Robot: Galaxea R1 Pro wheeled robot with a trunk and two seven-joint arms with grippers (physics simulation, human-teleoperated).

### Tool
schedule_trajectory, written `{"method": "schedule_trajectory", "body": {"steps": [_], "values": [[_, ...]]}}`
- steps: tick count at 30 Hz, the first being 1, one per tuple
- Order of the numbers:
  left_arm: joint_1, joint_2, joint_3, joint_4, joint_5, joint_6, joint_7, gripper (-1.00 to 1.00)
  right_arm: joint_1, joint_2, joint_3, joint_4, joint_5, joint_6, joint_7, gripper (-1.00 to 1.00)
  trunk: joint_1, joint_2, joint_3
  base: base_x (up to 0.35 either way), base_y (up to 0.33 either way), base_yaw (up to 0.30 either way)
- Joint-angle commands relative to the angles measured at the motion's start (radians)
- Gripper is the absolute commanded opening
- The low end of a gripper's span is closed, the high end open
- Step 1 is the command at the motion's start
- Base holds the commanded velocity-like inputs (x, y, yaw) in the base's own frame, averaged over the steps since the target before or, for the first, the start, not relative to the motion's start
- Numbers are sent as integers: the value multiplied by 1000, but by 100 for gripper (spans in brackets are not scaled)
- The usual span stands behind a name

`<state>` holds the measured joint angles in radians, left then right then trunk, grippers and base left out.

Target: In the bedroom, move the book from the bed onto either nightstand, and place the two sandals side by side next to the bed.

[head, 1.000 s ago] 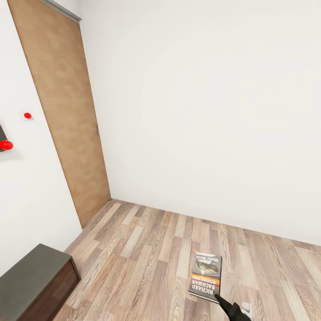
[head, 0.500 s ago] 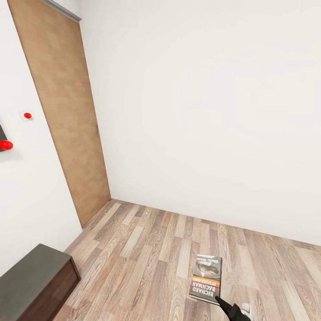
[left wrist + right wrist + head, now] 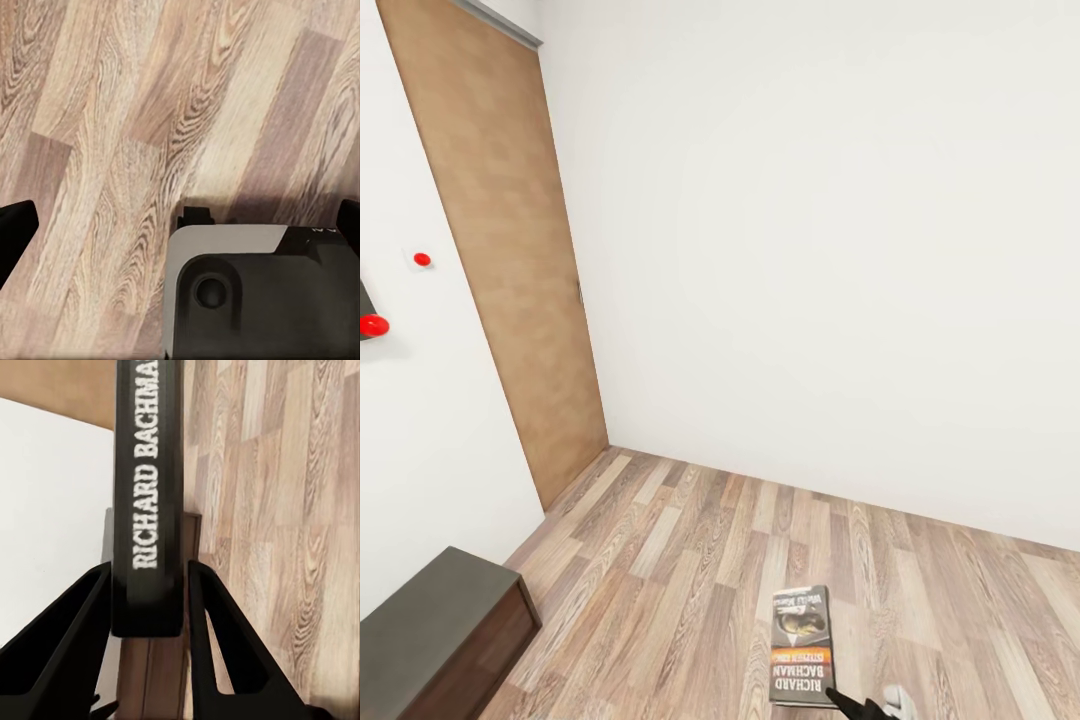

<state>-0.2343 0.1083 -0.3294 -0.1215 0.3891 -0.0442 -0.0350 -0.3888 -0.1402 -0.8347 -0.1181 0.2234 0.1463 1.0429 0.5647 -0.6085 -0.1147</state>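
Now the thin dark paperback book with the orange band and white "RICHARD BACHMAN" lettering sits lower and further left in the head view than it did a second ago, and reads more squarely upright; the room around it has not shifted, so the arm is carrying it, not the camera; the book hangs in the air above the wood-plank floor, pinched at its near edge by the right gripper, whose black fingertip pokes up at the frame's lower edge. That suggests the book is off the bed and in transit; the dark brown wooden cabinet with the glossy top in the lower left corner is probably the goal, and the book is drifting toward that side, though well apart from it as yet.

The right wrist view gives what the head view cannot: the spine of the book stands between the two black fingers, which close against both covers, so the hold looks firm. The left wrist view looks down on bare planks; the left gripper has its dark fingertips spread wide at the frame's edges, with nothing between them.
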Motion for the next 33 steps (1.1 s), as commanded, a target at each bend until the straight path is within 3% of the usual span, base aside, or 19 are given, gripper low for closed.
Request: {"method": "schedule_trajectory", "body": {"steps": [1, 16, 33], "values": [[0, 0, -8, 1, 11, -3, -3, 100, -1, 1, -5, -1, 7, 4, 1, -100, 0, -1, -2, 0, 0, 0], [32, 0, -6, 2, 11, 8, -2, 100, -1, 14, 100, -3, 9, -51, -15, -100, 0, -1, -2, 0, 0, 0], [131, 13, 2, 48, 15, -4, -1, 100, -1, 16, 116, -4, 10, -75, -18, -100, 0, -1, -2, 0, 0, 0]]}}
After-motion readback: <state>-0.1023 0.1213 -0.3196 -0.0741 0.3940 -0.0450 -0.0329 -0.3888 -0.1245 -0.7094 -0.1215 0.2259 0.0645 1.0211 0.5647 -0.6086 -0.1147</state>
